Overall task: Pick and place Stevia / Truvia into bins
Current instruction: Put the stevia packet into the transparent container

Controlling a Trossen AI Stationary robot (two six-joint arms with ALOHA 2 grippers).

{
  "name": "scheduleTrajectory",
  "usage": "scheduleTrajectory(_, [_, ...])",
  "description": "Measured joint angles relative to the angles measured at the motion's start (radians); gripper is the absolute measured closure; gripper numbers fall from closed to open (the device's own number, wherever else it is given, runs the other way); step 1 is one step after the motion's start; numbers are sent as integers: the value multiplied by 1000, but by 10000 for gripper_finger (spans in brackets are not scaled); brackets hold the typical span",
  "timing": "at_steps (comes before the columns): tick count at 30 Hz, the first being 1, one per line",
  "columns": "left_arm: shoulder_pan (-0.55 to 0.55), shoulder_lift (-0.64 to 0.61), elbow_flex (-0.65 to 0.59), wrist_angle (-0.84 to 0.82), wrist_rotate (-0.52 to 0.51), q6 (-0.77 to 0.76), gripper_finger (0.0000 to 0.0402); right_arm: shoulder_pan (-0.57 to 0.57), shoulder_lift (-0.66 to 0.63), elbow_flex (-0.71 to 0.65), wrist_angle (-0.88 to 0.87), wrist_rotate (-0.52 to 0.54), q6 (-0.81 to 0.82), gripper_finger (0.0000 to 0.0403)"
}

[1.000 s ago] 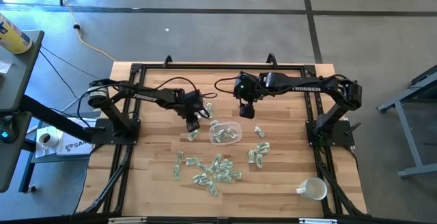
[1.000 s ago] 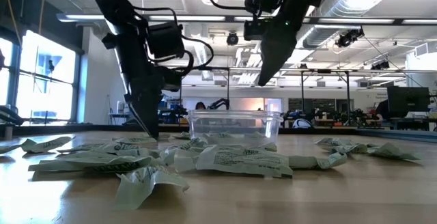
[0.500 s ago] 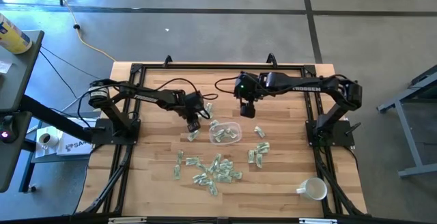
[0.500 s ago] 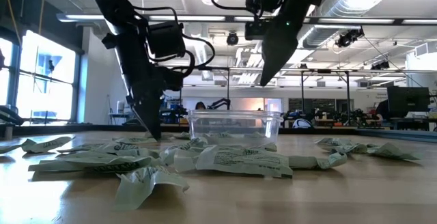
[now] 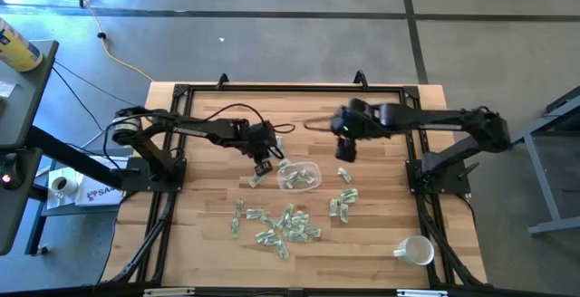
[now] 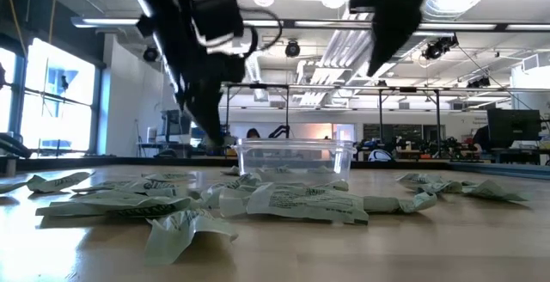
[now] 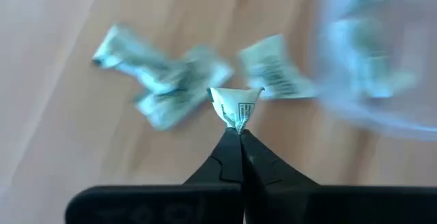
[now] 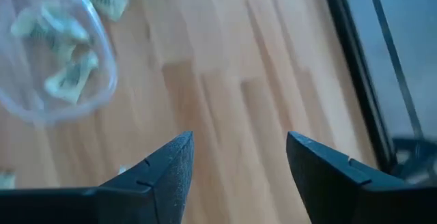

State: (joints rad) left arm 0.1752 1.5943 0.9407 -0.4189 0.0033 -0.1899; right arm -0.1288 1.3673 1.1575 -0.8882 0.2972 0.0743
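Left end effector (image 7: 239, 134) pinched tight on a single pale green-and-white sachet (image 7: 235, 105), gripped by one crumpled corner so that the rest fans out clear of the fingertips; poised just beside the clear plastic bowl (image 5: 313, 185), apparently to carry the sachet over the rim. Seen from overhead, left end effector (image 5: 264, 165) at the bowl's left edge, above the counter (image 5: 199, 243). Bowl near the counter's centre, already holding several sachets, its shallow, open shape suited to drops from above.

Remaining sachets (image 5: 288, 225) scattered loose in a heap on the near side of the bowl, with a smaller cluster (image 5: 343, 202) to its right and a few more lying just beside the left end effector; many overlapping, though single ones can probably be nipped by an edge.

Right end effector (image 8: 235, 166) spread wide with nothing between its fingers, held over bare wood beyond the bowl, near the dark frame rail; from overhead (image 5: 344, 151), up and to the right of the bowl, seemingly moving clear of the left arm's path.

Fine print and a barcode-like block visible on the held sachet, too small to read; lettering on the sachets in the low view likewise illegible. White mug (image 5: 415, 250) at the near right corner, well apart from the work.
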Motion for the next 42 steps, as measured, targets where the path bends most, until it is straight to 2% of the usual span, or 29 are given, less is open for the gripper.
scheduleTrajectory(4, [-61, -19, 72, -2, 2, -37, 381, 82, -145, -171, 3, 34, 170, 186])
scheduleTrajectory(9, [-105, 3, 133, 112, 83, -59, 381, 183, -285, -338, 53, 46, 371, 190])
scheduleTrajectory(14, [-121, 99, 195, 142, 140, -106, 381, 247, -320, -407, 114, 79, 443, 190])
scheduleTrajectory(17, [-131, 184, 231, 165, 126, -108, 373, 259, -320, -410, 137, 92, 444, 190])
scheduleTrajectory(19, [-133, 232, 261, 155, 110, -134, 343, 261, -320, -410, 153, 97, 434, 190])
scheduleTrajectory(23, [-132, 278, 312, 75, 58, -238, 255, 260, -323, -407, 156, 91, 400, 189])
scheduleTrajectory(27, [-130, 274, 397, -87, 45, -260, 176, 259, -322, -407, 148, 91, 386, 189])
scheduleTrajectory(30, [-130, 250, 480, -264, 17, -233, 146, 246, -322, -407, 150, 88, 364, 189])
scheduleTrajectory(32, [-124, 231, 522, -331, -29, -196, 144, 226, -322, -407, 152, 73, 345, 190])
scheduleTrajectory(35, [-86, 213, 550, -429, -47, -131, 162, 186, -322, -407, 158, 54, 315, 189])
scheduleTrajectory(39, [3, 202, 551, -524, -42, 6, 199, 129, -322, -407, 182, 23, 264, 190])
scheduleTrajectory(42, [88, 219, 548, -560, 8, 15, 217, 96, -322, -407, 203, 7, 260, 189])
